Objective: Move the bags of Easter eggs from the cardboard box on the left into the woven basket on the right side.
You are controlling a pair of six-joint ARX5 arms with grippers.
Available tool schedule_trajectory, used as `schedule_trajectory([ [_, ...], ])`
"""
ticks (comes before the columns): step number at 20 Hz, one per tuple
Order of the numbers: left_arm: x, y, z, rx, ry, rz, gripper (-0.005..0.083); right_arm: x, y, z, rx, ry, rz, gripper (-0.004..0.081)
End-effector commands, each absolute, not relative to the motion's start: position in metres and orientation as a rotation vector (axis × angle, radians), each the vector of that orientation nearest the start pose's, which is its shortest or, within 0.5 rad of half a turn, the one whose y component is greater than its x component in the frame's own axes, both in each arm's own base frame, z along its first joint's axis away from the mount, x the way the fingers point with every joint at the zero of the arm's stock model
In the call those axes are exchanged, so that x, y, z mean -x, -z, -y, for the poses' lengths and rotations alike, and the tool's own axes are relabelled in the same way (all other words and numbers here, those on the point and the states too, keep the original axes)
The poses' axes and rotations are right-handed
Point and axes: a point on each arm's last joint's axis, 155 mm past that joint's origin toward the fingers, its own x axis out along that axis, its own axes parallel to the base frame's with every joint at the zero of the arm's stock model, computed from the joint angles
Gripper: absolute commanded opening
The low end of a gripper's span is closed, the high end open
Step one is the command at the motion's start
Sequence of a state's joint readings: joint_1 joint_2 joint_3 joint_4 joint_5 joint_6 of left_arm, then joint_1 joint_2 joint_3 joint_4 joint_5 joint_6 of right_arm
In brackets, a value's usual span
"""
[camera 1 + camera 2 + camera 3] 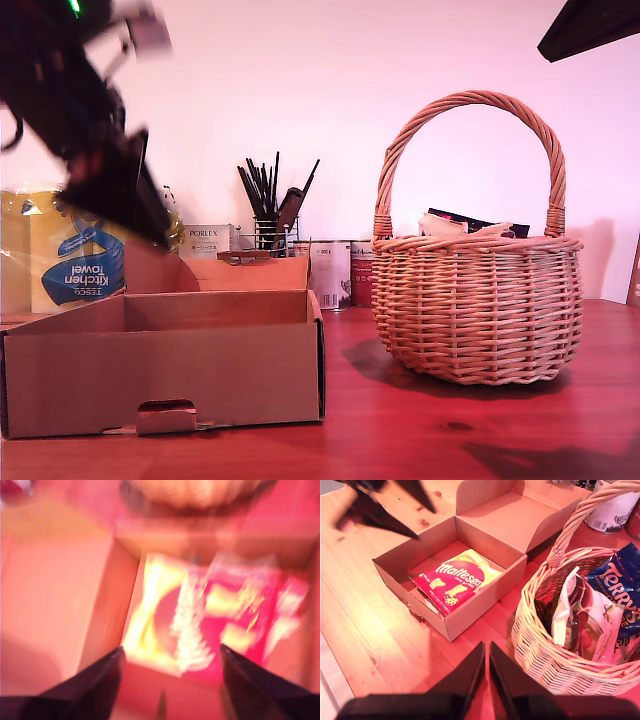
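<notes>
Open above the cardboard box (451,620), my first pincer (170,662) overhangs the Maltesers bag (200,625).

Box (470,612) is plain matt corrugated cardboard, basket (478,310) is rough woven wicker — the bags (455,582) in both look like glossy crinkly plastic. Worktop (365,630) is smooth wood with visible grain and a slight sheen.

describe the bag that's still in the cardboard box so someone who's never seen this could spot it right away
Start at the shallow brown cardboard box beside the woven basket. Lying flat on its floor is the Maltesers bag. It is red and yellow with white lettering, unlike the blue Terry's bag and the pale bag already in the basket.
</notes>
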State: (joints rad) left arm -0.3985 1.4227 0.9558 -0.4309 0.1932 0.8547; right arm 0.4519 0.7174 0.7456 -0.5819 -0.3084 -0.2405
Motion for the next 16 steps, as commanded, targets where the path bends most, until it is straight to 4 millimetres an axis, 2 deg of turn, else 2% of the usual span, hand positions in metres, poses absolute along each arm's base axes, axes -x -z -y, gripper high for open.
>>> schedule_trajectory([
  [1,-0.347,-0.104,0.171,-0.916,0.86,-0.638,0.0626,-0.219,-0.21,-0.169,0.264,-0.811,-0.483,-0.0013],
  [6,-0.359,-0.113,0.178,-0.908,0.835,-0.576,0.0624,-0.219,-0.21,-0.169,0.264,-0.811,-0.484,-0.0013],
  [9,-0.35,-0.111,0.185,-0.836,0.873,-0.596,0.0628,-0.219,-0.21,-0.169,0.264,-0.811,-0.482,-0.0013],
  [12,-0.349,-0.107,0.179,-0.824,0.837,-0.64,0.0724,-0.219,-0.211,-0.169,0.264,-0.811,-0.479,-0.0013],
  [16,-0.348,-0.096,0.171,-0.758,0.773,-0.73,0.073,-0.22,-0.212,-0.17,0.264,-0.811,-0.472,-0.0013],
])
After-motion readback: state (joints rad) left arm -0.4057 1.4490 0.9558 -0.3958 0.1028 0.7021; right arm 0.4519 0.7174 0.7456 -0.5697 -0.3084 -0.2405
